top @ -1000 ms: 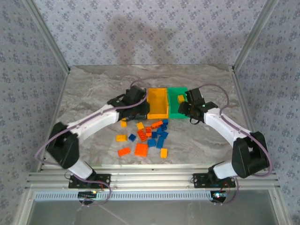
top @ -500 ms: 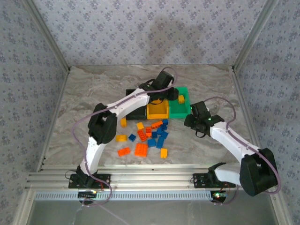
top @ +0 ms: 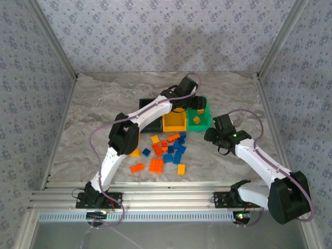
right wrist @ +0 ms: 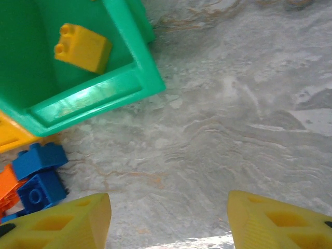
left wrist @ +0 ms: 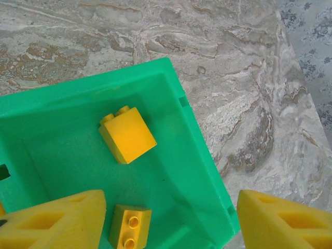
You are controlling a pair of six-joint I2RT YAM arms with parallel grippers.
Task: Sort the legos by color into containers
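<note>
The three joined containers stand mid-table: black (top: 149,122), yellow-orange (top: 175,123) and green (top: 203,123). Two yellow-orange legos lie in the green bin (left wrist: 62,150), one tipped on its side (left wrist: 127,134), one studs-up (left wrist: 129,226). My left gripper (top: 191,109) hangs open over that bin with nothing between its fingers (left wrist: 57,223). My right gripper (top: 209,135) is open and empty over bare table just near-right of the green bin (right wrist: 119,83), where one yellow lego (right wrist: 83,46) shows. Several loose orange-red, blue and yellow legos (top: 165,151) lie in front of the bins.
Blue bricks (right wrist: 39,158) and an orange one (right wrist: 5,187) sit by the yellow-orange bin's corner (right wrist: 10,137). The left arm's elbow (top: 122,137) stands beside the pile. Bare marble table (top: 233,98) spreads right of and behind the bins. Frame posts rise at the back corners.
The left arm swung from the black bin over to the green bin, where a second yellow lego now lies. The right gripper drew back from the green bin toward the near right.
</note>
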